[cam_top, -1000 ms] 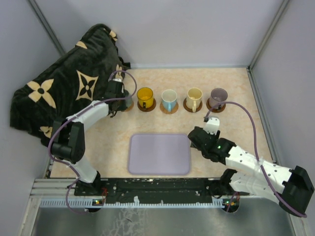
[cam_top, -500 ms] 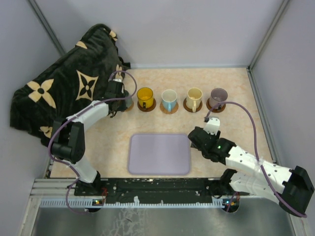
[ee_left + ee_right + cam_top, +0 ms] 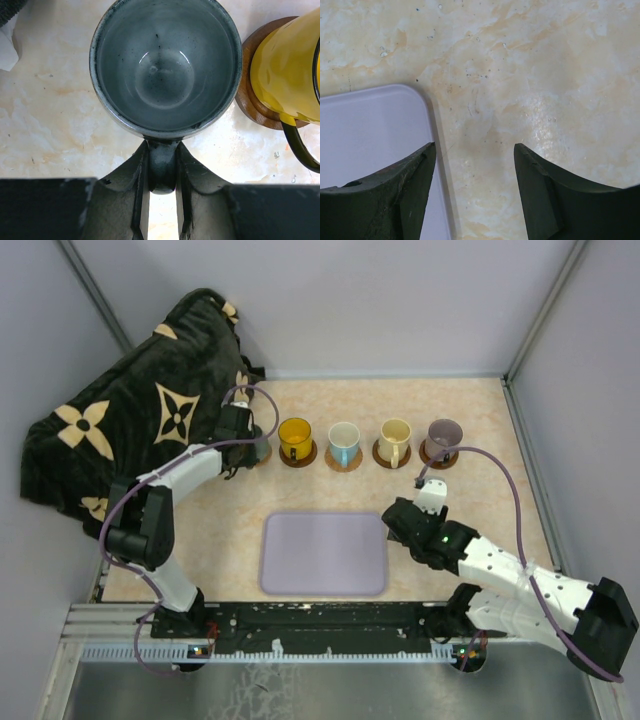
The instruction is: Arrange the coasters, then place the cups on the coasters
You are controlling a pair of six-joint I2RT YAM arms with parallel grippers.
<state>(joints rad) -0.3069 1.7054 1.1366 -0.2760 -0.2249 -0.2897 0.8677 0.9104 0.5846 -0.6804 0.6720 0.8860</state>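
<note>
Since the left gripper point(image 3: 162, 167) is clamped on the grey mug's point(image 3: 165, 65) handle, release gently and back straight out; the right gripper's point(image 3: 474, 155) jaws stand apart, empty.

No legible text, labels, brand names or numbers in any view. The only markings are tan four-petal flower motifs printed on the dark blanket point(image 3: 130, 430); no letters among them.

table point(image 3: 480, 420): beige marbled | on it: lavender tray point(image 3: 323, 553), row of coasters point(image 3: 300, 463), dark patterned blanket point(image 3: 130, 420) at far left
</note>
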